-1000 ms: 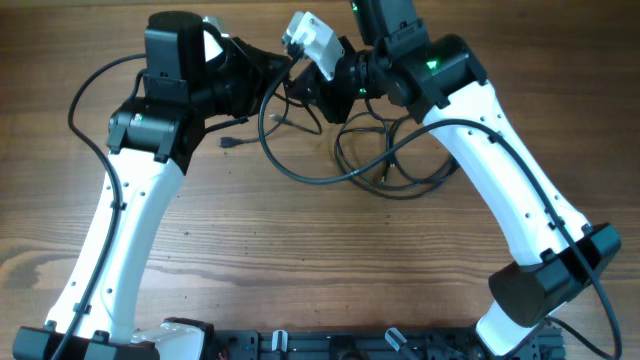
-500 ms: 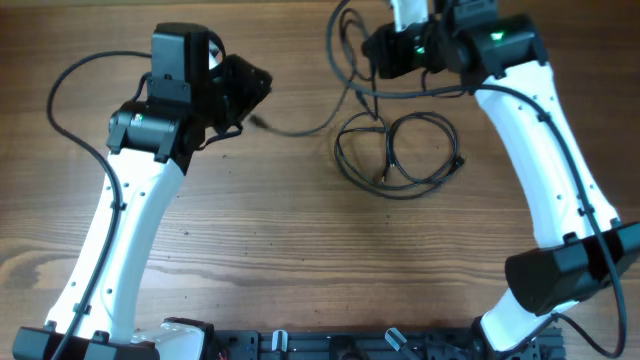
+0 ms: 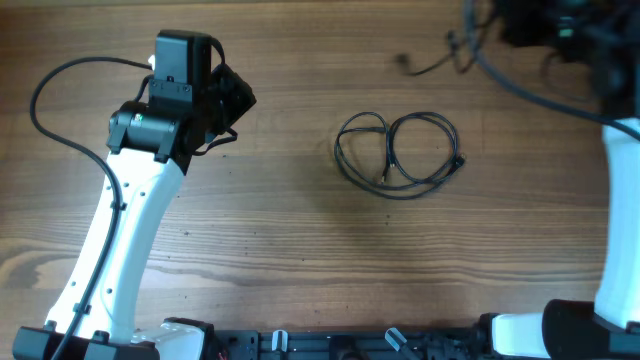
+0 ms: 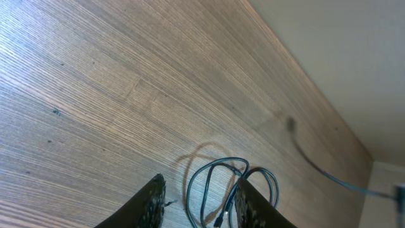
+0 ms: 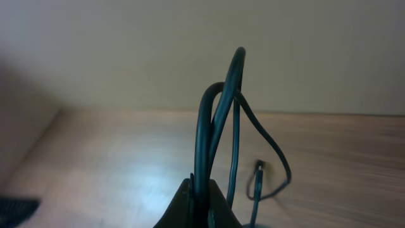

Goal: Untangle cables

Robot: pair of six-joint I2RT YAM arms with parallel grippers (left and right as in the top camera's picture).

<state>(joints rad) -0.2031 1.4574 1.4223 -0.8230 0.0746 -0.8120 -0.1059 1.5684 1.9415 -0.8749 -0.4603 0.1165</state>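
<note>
One black cable (image 3: 400,155) lies as a loose double loop on the wooden table (image 3: 300,250), right of centre, and shows again in the left wrist view beyond the fingertips (image 4: 221,183). My left gripper (image 3: 238,100) (image 4: 199,204) is open and holds nothing, well left of that loop. At the far right back my right gripper (image 3: 525,25) (image 5: 201,190) is shut on a second cable (image 5: 218,114). That cable rises doubled from the jaws, and its plug end (image 5: 259,168) hangs free. From overhead its loose tail (image 3: 435,62) trails left, blurred by motion.
A pale wall (image 5: 190,50) runs along the table's far edge. The thick black wires of both arms (image 3: 60,80) hang beside them. A dark rail (image 3: 330,345) lines the front edge.
My right arm has swung up and to the right, carrying one cable away from the loop on the table. My left gripper has let go, opened and drawn back to the left.
</note>
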